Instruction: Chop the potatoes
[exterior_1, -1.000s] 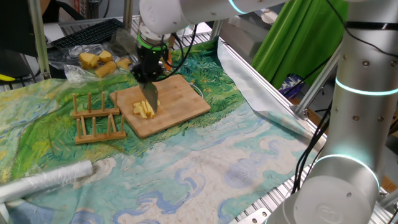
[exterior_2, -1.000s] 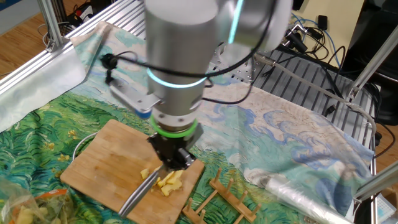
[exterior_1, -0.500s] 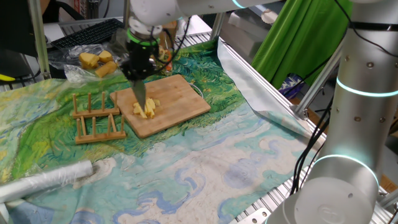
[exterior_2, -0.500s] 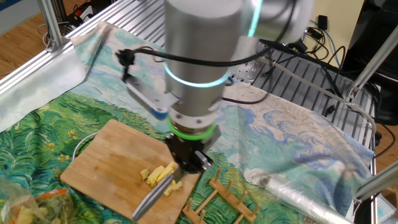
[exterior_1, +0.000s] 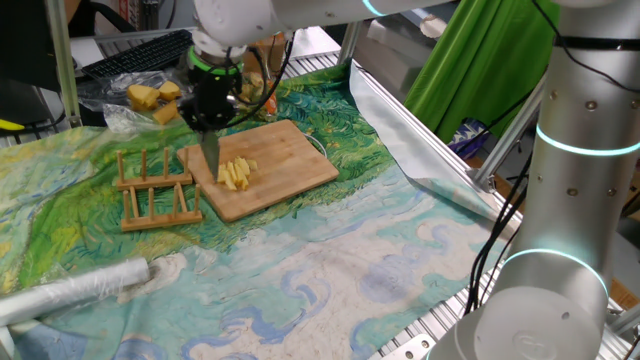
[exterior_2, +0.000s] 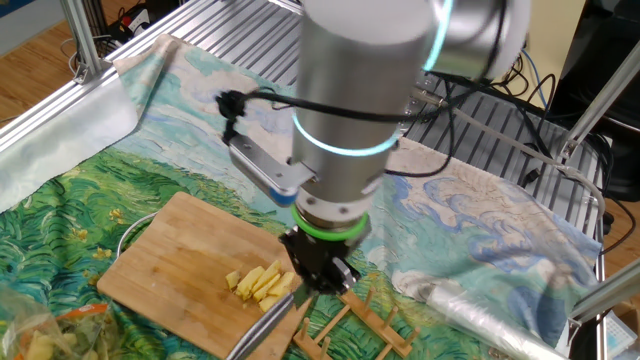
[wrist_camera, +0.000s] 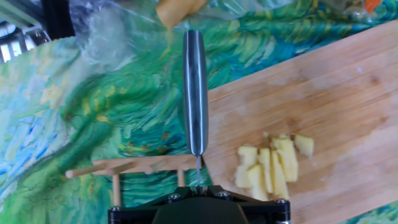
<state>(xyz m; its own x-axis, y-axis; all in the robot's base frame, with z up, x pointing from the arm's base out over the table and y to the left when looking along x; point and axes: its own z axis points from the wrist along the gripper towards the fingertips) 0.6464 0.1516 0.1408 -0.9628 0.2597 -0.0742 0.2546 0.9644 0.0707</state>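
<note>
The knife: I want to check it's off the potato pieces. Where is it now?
In one fixed view the knife hangs from the gripper over the cutting board's left edge, between the wooden rack and the potatoes, just clear of them.

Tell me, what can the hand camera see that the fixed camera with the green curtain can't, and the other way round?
Only the hand view shows the knife edge-on from above. Only the fixed view shows the green curtain, the foil roll and the arm's big body. Both show the potatoes cut up on the cutting board, and the wooden rack.
</note>
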